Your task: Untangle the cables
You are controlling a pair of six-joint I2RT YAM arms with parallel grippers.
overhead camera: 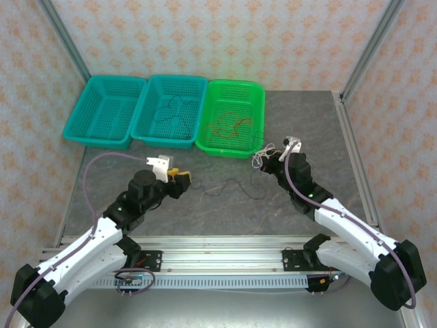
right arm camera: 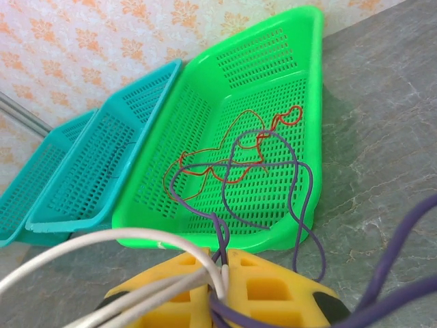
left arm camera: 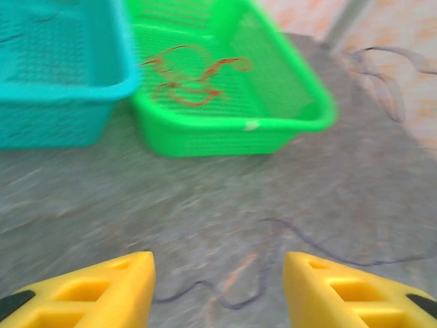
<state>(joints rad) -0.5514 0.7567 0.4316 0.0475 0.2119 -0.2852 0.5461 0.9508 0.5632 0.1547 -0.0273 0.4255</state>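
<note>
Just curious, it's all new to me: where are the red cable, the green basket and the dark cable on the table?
red cable (overhead camera: 227, 126), top view, middle of its loops.
green basket (overhead camera: 225, 149), top view, its near wall.
dark cable (overhead camera: 231, 182), top view, middle of its wavy run.

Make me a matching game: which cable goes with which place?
Cables:
1. red cable
2. white cable
3. black cable

Places:
A. lying in the middle teal basket
B. pinched in the right gripper
C. lying in the green basket

Pairs: 1-C, 2-B, 3-A
</note>
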